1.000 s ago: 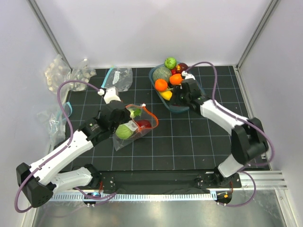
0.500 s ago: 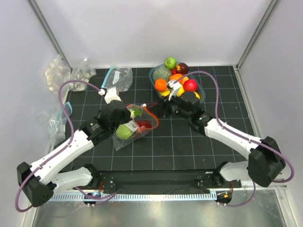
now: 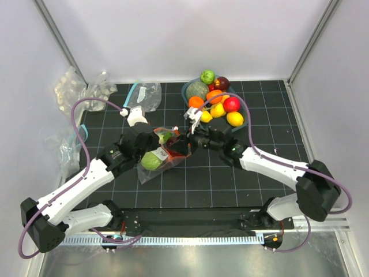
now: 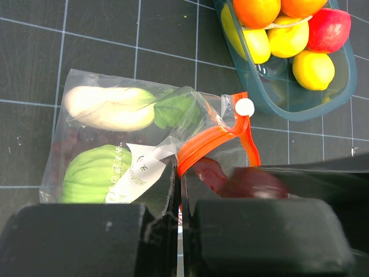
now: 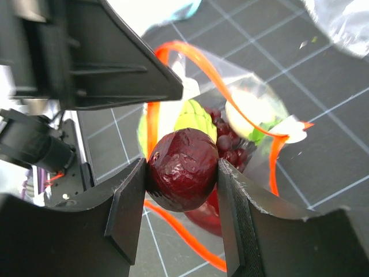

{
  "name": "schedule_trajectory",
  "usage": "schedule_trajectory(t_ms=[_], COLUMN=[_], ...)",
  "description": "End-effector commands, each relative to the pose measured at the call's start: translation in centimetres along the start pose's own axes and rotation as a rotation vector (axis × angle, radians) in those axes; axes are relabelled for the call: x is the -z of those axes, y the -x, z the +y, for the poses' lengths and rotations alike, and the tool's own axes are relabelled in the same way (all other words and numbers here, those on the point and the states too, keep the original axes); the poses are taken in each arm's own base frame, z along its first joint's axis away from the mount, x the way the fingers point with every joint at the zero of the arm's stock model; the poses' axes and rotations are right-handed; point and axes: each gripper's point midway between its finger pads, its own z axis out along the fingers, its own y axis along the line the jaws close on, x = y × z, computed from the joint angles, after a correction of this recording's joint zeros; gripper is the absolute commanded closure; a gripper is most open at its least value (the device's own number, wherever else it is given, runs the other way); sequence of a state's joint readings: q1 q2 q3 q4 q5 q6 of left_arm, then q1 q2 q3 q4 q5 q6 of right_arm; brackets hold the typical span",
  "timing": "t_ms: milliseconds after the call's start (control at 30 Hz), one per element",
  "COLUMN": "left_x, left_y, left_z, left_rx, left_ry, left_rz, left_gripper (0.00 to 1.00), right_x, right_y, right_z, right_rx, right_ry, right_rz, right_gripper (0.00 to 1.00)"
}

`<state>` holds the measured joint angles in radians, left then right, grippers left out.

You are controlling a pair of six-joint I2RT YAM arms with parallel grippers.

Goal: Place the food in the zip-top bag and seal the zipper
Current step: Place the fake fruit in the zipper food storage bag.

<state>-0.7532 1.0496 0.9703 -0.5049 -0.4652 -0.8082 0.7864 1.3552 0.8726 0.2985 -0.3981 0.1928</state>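
Right gripper (image 5: 182,174) is holding a dark red fruit (image 5: 184,164) just above the zip-top bag (image 4: 78,135) mouth, left gripper (image 4: 178,180) pinching its rim

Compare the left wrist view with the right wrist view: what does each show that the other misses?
Left wrist only: the teal bin holding lemons, oranges and a red apple. Right wrist only: a clear look at the right gripper, fingers clamped either side of a dark red fruit at the bag's mouth. Both: the zip-top bag with its orange-red zipper open, and the green cabbage and white vegetable inside.
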Motion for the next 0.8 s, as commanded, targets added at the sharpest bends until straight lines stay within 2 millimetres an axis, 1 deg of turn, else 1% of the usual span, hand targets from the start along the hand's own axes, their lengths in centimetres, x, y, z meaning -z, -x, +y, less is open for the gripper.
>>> schedule_trajectory(t_ms=[0, 33, 100, 167, 200, 233, 267, 300, 367, 400, 467, 533, 567, 600, 633, 700, 733, 767], left_x=[0.8, 1.0, 1.3, 1.4, 1.7, 1.7, 1.7, 1.9, 1.9, 2.1, 2.0, 2.1, 2.1, 2.1, 2.1, 2.1, 2.1, 2.2], left_y=[2.2, 2.3, 2.5, 2.6, 2.7, 2.7, 2.7, 2.6, 2.7, 2.9, 2.8, 2.7, 2.8, 2.8, 2.8, 2.8, 2.8, 2.9], left_z=[-1.4, -1.3, -1.1, -1.1, -1.1, -1.1, -1.1, -1.1, -1.1, -1.1, -1.1, -1.1, -1.2, -1.2, -1.2, -1.1, -1.1, -1.2], left_rx=[0.048, 0.054, 0.062, 0.071, 0.077, 0.078, 0.084, 0.087, 0.093, 0.096, 0.096, 0.098, 0.099, 0.099, 0.098, 0.098, 0.097, 0.098], left_ry=[-0.053, -0.053, -0.059, -0.067, -0.074, -0.075, -0.077, -0.080, -0.084, -0.089, -0.088, -0.093, -0.095, -0.095, -0.093, -0.092, -0.091, -0.095], left_rz=[-0.063, -0.070, -0.085, -0.091, -0.095, -0.094, -0.096, -0.096, -0.101, -0.106, -0.105, -0.103, -0.104, -0.104, -0.106, -0.107, -0.106, -0.110], left_gripper=[1.00, 1.00, 1.00, 1.00, 1.00, 1.00, 1.00, 1.00, 1.00, 1.00, 1.00, 1.00, 1.00, 1.00, 1.00, 1.00, 1.00, 1.00], right_x=[-1.7, -1.9, -2.1, -2.4, -2.7, -3.0, -3.3, -4.0, -4.7, -5.0, -5.3, -5.3, -5.4, -5.5, -5.5, -5.4, -5.1, -4.9], right_y=[1.3, 1.2, 1.3, 1.7, 1.4, 1.4, 0.9, 0.7, 0.3, 0.0, -0.3, -0.3, -0.4, -0.4, -0.5, -0.8, -0.5, -0.6], right_z=[0.0, -0.1, -1.1, -2.2, -2.3, -2.1, -1.9, -1.9, -1.2, -1.2, -0.4, -0.2, -0.1, -0.1, -0.2, -0.5, -0.4, -0.4], right_rx=[0.028, 0.023, -0.003, -0.038, -0.063, -0.074, -0.085, -0.090, -0.083, -0.071, -0.032, -0.014, -0.010, -0.010, -0.006, 0.008, 0.019, 0.024], right_ry=[-0.019, -0.028, -0.085, -0.142, -0.146, -0.140, -0.124, -0.116, -0.099, -0.107, -0.113, -0.122, -0.121, -0.123, -0.132, -0.145, -0.146, -0.149], right_rz=[-0.033, -0.033, -0.052, -0.078, -0.070, -0.063, -0.038, -0.023, 0.003, 0.010, 0.006, -0.006, -0.004, 0.002, 0.022, 0.047, 0.046, 0.045], right_gripper=[0.66, 0.67, 0.69, 0.69, 0.69, 0.69, 0.68, 0.64, 0.60, 0.60, 0.60, 0.60, 0.54, 0.45, 0.26, 0.18, 0.13, 0.10])
